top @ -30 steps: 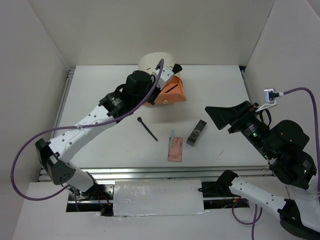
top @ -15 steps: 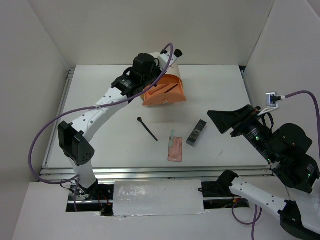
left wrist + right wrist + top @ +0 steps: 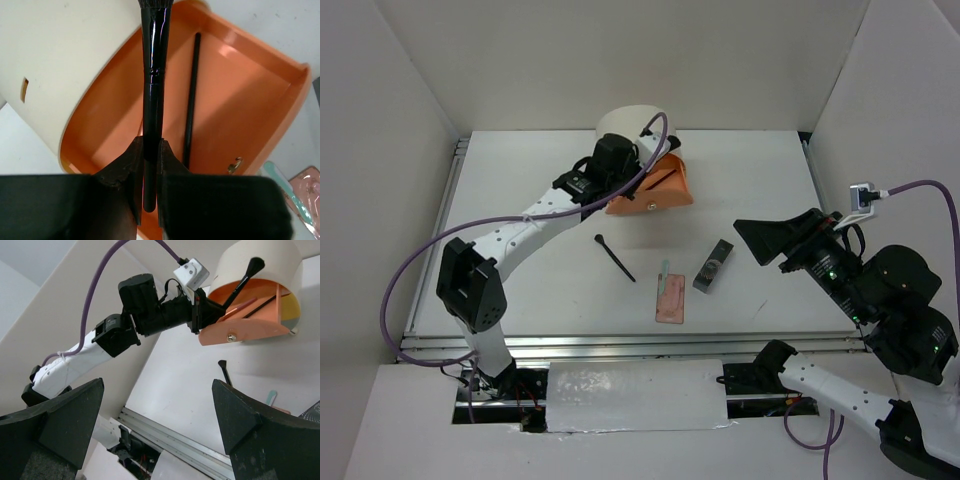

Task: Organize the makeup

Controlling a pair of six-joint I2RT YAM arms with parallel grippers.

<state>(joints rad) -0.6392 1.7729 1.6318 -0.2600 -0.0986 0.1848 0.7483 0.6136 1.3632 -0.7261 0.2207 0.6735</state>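
Observation:
My left gripper [image 3: 150,150] is shut on the handle of a black brush [image 3: 152,75], held over the open orange drawer [image 3: 240,100] of the cream drum box [image 3: 60,60]. A thin black brush [image 3: 191,95] lies inside the drawer. From above, the left gripper [image 3: 653,160] sits at the drawer [image 3: 660,190]. On the table lie another black brush [image 3: 615,257], a pale teal stick [image 3: 664,270], a pink palette [image 3: 670,298] and a dark grey case [image 3: 714,265]. My right gripper [image 3: 770,240] hovers open at the right, holding nothing.
The cream box [image 3: 625,122] stands at the back centre against the rear wall. White walls close in the left and right sides. A metal rail [image 3: 620,345] runs along the table's near edge. The left arm's purple cable [image 3: 410,290] loops over the left side.
The left arm's elbow swung forward, then stayed about still. Its gripper with the brush went up behind the drawer, then came back down over it. The right gripper barely shifted.

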